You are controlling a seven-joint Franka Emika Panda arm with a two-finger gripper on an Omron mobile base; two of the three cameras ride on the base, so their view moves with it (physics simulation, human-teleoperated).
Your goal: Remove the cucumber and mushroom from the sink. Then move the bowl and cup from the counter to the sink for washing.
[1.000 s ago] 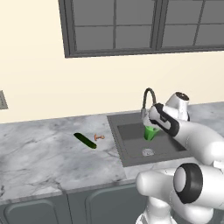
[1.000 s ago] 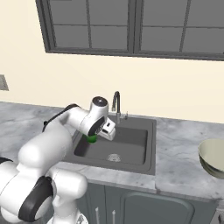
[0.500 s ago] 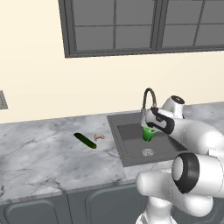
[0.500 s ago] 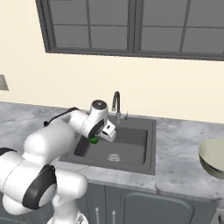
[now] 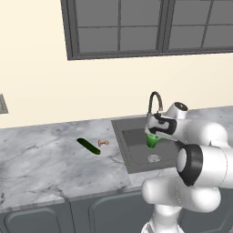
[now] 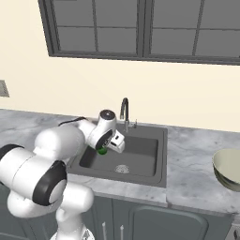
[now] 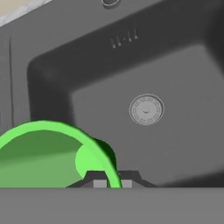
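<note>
Left base view: the cucumber [image 5: 88, 146] lies flat on the counter [image 5: 41, 159], left of the sink [image 5: 136, 152]. Its long axis runs on a diagonal, one end toward the back wall and left, the other toward the front edge and right. The mushroom [image 5: 103, 143] lies just beside the cucumber's right side, apart from it, on its side with the stem pointing left. The cup [image 5: 152, 140] hangs over the sink basin, upright or nearly so, wide mouth up and narrow base down, below the curved faucet [image 5: 154, 102]. The gripper [image 5: 154, 134] is at the cup's rim, its jaws pressed in on the rim wall; the cup's base stands clear above the drain [image 5: 154, 158].

Right base view: the cup [image 6: 102, 150] shows as a small green patch under the hand, over the left part of the sink [image 6: 150, 164]. The gripper [image 6: 106, 147] is closed on it. The bowl [image 6: 228, 168] sits mouth up on the counter [image 6: 192, 159], well apart to the right of the sink, partly cut off by the picture edge.

Hand view: the cup [image 7: 57, 151] fills the lower left, seen from above into its open mouth. The gripper [image 7: 110, 182] pinches the rim wall between narrowly set fingertips [image 7: 99, 183], one inside and one outside the rim. Beyond it lie the sink floor [image 7: 183, 144] and the round drain [image 7: 146, 109]
</note>
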